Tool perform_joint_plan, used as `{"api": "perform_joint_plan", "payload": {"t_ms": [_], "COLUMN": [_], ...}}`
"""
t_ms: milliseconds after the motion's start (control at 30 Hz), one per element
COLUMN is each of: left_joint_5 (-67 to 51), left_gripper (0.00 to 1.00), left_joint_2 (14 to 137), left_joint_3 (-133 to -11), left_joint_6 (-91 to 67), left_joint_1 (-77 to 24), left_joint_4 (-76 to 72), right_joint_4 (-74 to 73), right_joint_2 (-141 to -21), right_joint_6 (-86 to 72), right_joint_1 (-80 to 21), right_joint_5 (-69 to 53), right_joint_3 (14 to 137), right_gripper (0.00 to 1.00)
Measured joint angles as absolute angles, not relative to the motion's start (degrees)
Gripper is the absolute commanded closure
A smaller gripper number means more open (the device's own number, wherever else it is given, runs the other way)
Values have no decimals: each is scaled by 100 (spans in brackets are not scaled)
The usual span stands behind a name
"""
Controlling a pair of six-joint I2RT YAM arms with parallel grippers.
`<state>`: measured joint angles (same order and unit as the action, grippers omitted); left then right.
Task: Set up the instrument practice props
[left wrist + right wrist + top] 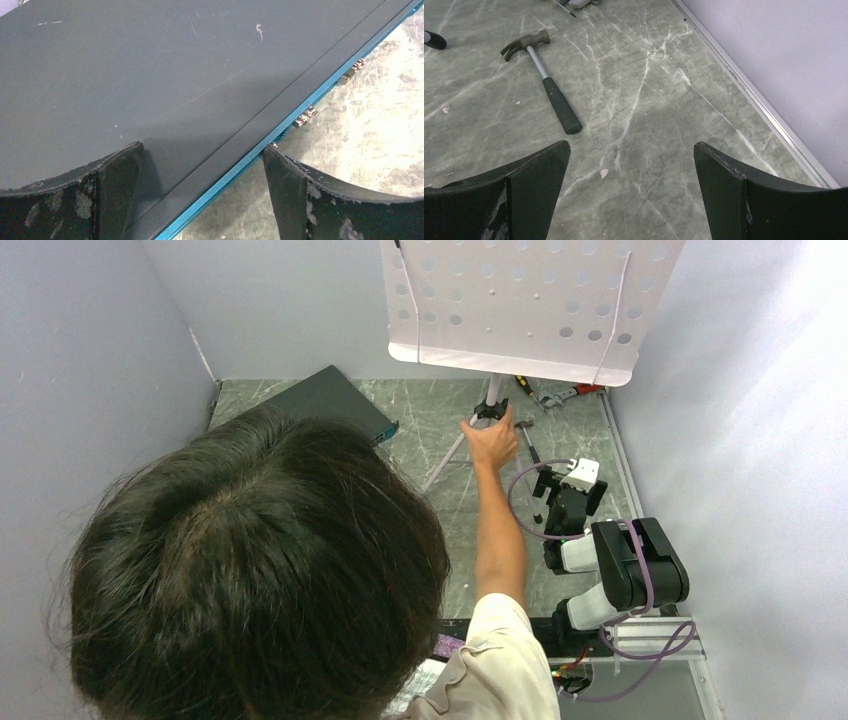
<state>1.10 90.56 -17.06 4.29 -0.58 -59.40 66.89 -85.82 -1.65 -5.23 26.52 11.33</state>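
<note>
The lilac perforated music-stand plate (520, 300) stands high at the back on its tripod pole (493, 390), with one leg (445, 465) slanting down to the left. A person's hand (492, 440) grips the pole's black collar. My right gripper (570, 485) is open and empty, low over the marble table right of the pole; its wrist view (631, 160) shows only bare table between the fingers. My left gripper (202, 165) is open over the edge of a dark case; the person's head hides that arm in the top view. I see no microphone, mic stand or sheet music clearly.
A person's head (250, 570) and arm (498, 540) fill the left and middle. A dark flat case with a blue rim (330, 400) (175, 75) lies at the back left. A hammer (544, 80) (530, 445) and pliers (555, 395) lie near the stand. Walls close in on both sides.
</note>
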Motion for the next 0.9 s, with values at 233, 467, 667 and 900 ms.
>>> {"api": "perform_joint_plan", "payload": {"t_ms": [233,467,667,900], "left_joint_5": [108,106,102,25], "left_gripper": [6,6,6,6], "left_joint_2": [9056,9050,9048,9026], "left_joint_3": [-1706,-1706,-1706,-1721], "left_joint_6": [429,429,429,445], "left_joint_1": [-56,-56,-56,-19], "left_joint_4": [-5940,-5931,-5927,-5870], "right_joint_4": [6687,6687,6687,6687], "right_joint_2": [-8582,-8582,-8582,-8582], "right_joint_6": [-167,-167,-167,-165], "right_joint_1": [-519,-519,-519,-519], "right_joint_5": [2650,2650,2650,2650], "right_joint_3": [1133,1133,1133,1133], "right_gripper": [0,0,0,0]}}
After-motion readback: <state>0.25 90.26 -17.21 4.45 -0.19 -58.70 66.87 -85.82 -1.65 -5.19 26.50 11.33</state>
